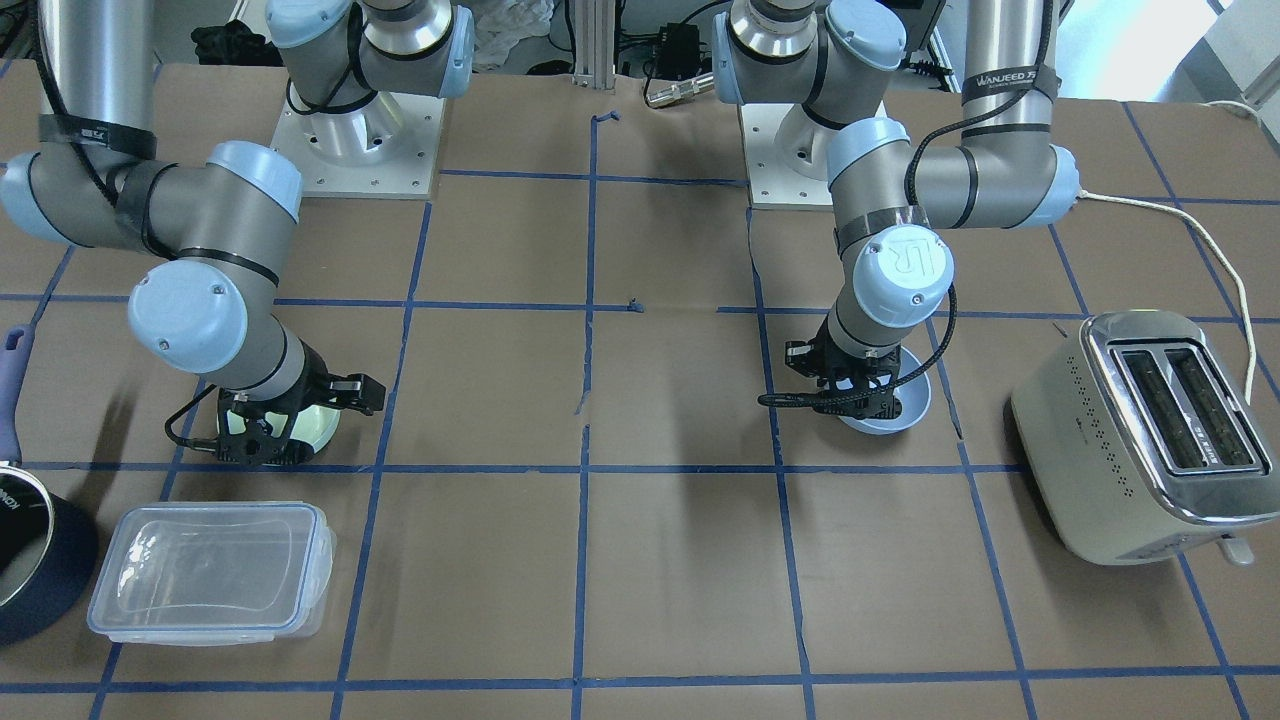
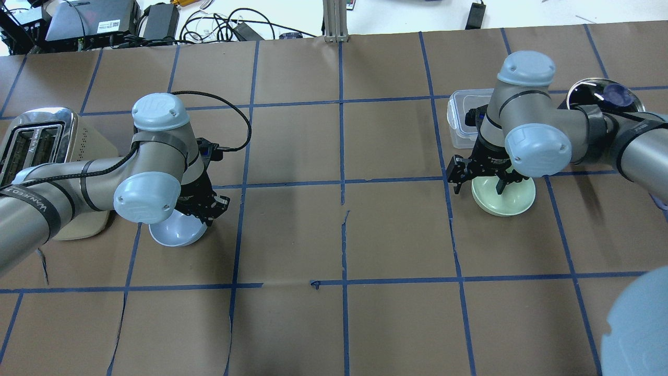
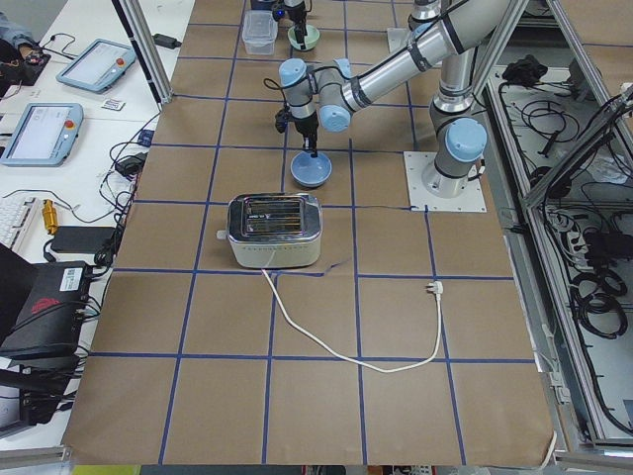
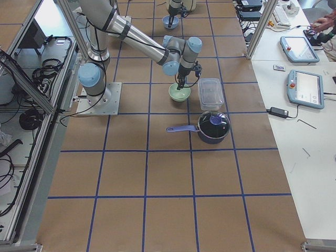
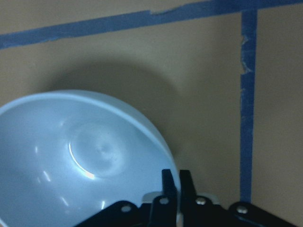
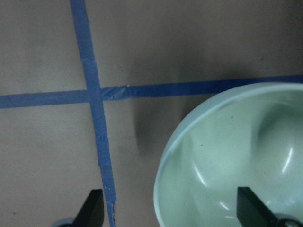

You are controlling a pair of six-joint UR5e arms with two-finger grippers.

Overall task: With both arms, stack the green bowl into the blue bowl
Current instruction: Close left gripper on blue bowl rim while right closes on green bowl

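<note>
The blue bowl (image 2: 175, 230) is on the left side of the overhead view, and the left wrist view shows its inside (image 5: 71, 161). My left gripper (image 5: 176, 182) is shut on its rim, and the bowl looks tipped in the front-facing view (image 1: 900, 405). The green bowl (image 2: 509, 198) sits on the table at the right. My right gripper (image 6: 170, 210) is open and straddles the green bowl's (image 6: 227, 156) rim. One finger is inside the bowl and one is outside. The two bowls are far apart.
A silver toaster (image 1: 1140, 430) with a white cord stands beside the blue bowl. A clear lidded plastic container (image 1: 210, 570) and a dark navy pot (image 1: 30, 560) lie near the green bowl. Blue tape lines grid the brown table.
</note>
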